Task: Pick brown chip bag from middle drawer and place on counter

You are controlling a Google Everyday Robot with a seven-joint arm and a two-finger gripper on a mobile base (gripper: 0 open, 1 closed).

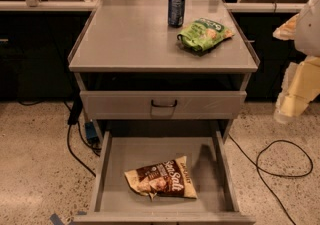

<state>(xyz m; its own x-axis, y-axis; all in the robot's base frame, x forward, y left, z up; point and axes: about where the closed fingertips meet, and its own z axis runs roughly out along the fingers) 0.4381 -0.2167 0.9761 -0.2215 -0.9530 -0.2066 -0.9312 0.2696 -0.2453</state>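
The hand point(289, 105) hangs at far right, angled downward.

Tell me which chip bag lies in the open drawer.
The brown chip bag, on the middle drawer floor; the green chip bag sits on the counter by the can. The gripper hangs at the picture's right edge.

Only a narrow slice of the robot shows, at the right edge of the view. Uppermost is a smooth, rounded white plastic arm shell point(311, 21). A small tan-orange piece point(286, 29) juts from its left side. Below them sits the end effector point(287, 105), made of pale cream-yellow blocky segments with soft facets, tapering to a whitish lower tip.
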